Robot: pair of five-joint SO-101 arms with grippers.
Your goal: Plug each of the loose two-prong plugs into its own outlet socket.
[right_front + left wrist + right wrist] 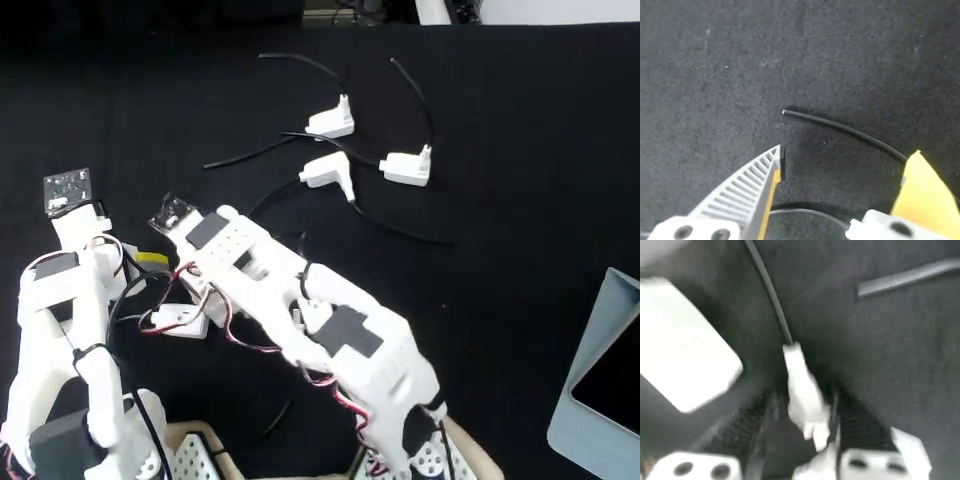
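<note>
Checking in on the plug job: we reckon we're late in it, with three plugs visibly plugged in so far. Our right gripper (805,415) has its jaws still part open around a white plug (799,382), whose cord (767,295) trails away from it. That view is smeared, so this is our best read. Just beside it sits a white block (685,347), which we're guessing is the outlet socket. We can't tell where the prongs point, and they don't look seated in anything.

Everything else we place off the right arm (300,290). Beyond its far end, well apart from it, three plugged-in ones lie on the black mat (520,120) with cords curling around them. These are the farthest plug (330,122), the middle plug (328,170) nearer the arm, and the third plug (405,167) just beside that one, on the arm's right. Tucked under the arm on its left is a small white piece (180,320), and we can't tell what it is. Our left gripper (847,152) is also on the arm's left, jaws spread wide with nothing between them, over bare mat and a loose cord end (785,112). A tablet (610,380) sits well off to the arm's right.

So the tally as we judge it is one plug about to be gripped near a socket and three plugged in on the mat
</note>
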